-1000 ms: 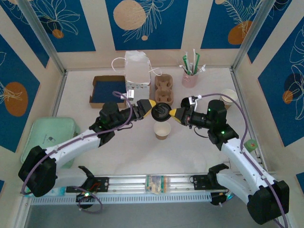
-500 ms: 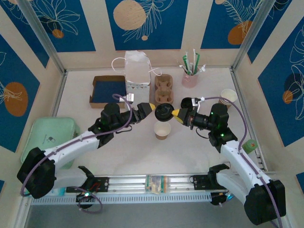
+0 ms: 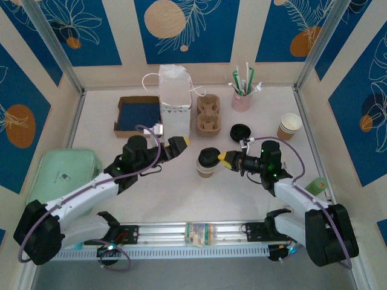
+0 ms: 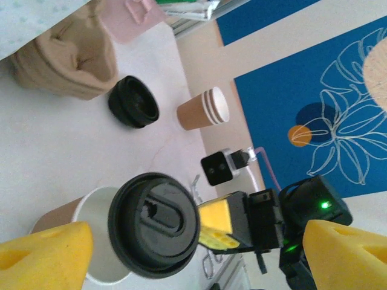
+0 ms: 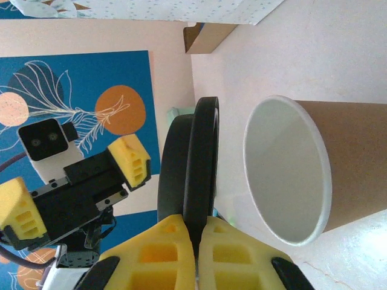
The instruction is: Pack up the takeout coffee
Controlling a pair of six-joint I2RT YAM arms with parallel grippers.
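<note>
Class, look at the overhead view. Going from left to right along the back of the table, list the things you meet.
brown tray with a blue inside → white paper bag → cardboard cup carrier → pink holder of straws → stack of lidless paper cups

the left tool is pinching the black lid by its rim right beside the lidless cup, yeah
Not quite: it is the right tool that pinches the black lid by its rim, right beside the lidless cup. The right wrist view shows the lid's edge clamped between its yellow fingers. The left tool stands open and holds nothing.
</note>
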